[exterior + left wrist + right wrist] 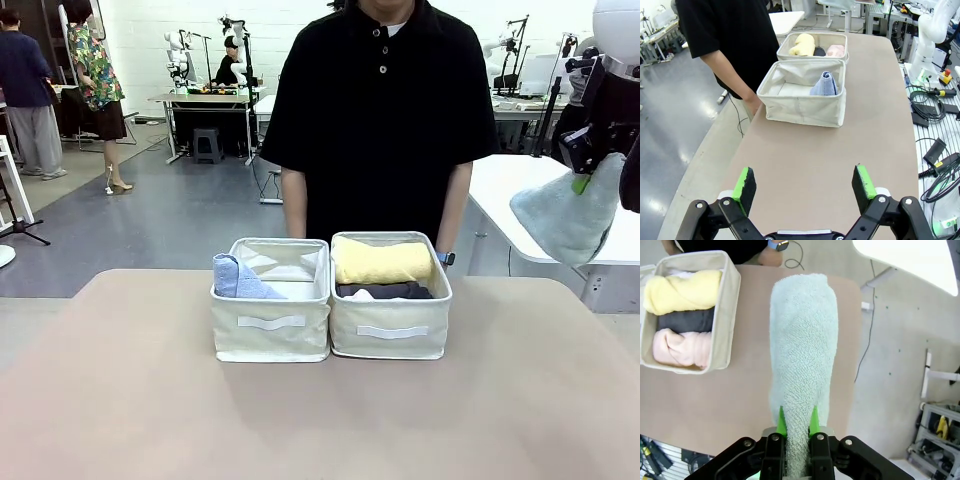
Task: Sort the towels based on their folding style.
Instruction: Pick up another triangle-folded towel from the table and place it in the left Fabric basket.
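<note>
The right claw point(796, 426) is seen clamped on the narrow end of the grey-teal towel point(802, 345), with its green pads pressed against the terry on both sides. The towel, folded as a cone, is held in the air with its wide end away from the claw. In the front view it is well apart from the right bin point(390, 330), off to that bin's right.

The left claw point(805, 186) is spread wide above the bare desk point(805, 150); nothing is gripped or touched.

The light blue towel point(824, 84), also a cone, is leaned inside the left bin point(270, 325). The yellow towel point(680, 284), dark grey towel point(685, 320) and pink towel point(680, 347) are laid side by side as rolls in the right bin. A person point(380, 110) is stood just behind the bins.
</note>
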You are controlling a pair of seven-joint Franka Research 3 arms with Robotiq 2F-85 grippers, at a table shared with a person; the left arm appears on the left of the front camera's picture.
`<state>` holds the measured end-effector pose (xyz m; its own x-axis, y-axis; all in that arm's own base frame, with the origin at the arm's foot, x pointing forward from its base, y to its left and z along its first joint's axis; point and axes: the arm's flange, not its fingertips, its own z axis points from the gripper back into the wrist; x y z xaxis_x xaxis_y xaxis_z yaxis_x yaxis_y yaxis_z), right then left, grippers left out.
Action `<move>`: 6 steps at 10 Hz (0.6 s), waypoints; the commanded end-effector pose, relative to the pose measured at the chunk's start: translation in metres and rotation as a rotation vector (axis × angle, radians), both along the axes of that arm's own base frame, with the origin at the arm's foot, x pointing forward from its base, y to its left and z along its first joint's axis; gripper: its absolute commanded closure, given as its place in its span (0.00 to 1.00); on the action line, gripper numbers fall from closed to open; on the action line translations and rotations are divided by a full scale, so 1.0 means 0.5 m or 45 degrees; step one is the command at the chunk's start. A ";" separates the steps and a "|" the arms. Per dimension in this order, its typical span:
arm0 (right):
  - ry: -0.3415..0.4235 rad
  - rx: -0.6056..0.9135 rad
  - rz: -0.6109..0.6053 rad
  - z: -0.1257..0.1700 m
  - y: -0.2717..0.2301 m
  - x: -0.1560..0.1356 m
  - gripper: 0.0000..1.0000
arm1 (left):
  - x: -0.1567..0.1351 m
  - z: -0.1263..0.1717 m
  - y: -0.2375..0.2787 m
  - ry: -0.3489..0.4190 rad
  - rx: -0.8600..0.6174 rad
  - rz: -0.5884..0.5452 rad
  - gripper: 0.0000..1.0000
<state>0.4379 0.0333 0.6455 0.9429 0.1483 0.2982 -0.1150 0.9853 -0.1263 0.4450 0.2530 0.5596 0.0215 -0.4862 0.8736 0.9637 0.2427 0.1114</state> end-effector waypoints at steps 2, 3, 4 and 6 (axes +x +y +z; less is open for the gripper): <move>-0.071 -0.168 0.567 0.053 0.193 -0.007 0.81 | -0.003 0.003 0.002 -0.003 0.004 0.000 0.00; -0.081 -0.215 0.745 0.061 0.284 -0.003 0.81 | -0.003 0.003 0.002 -0.003 0.004 0.000 0.00; -0.059 -0.246 0.883 0.063 0.364 0.005 0.81 | -0.003 0.003 0.002 -0.003 0.004 0.000 0.00; 0.001 -0.265 1.099 0.046 0.508 0.032 0.81 | -0.003 0.003 0.002 -0.003 0.004 0.000 0.00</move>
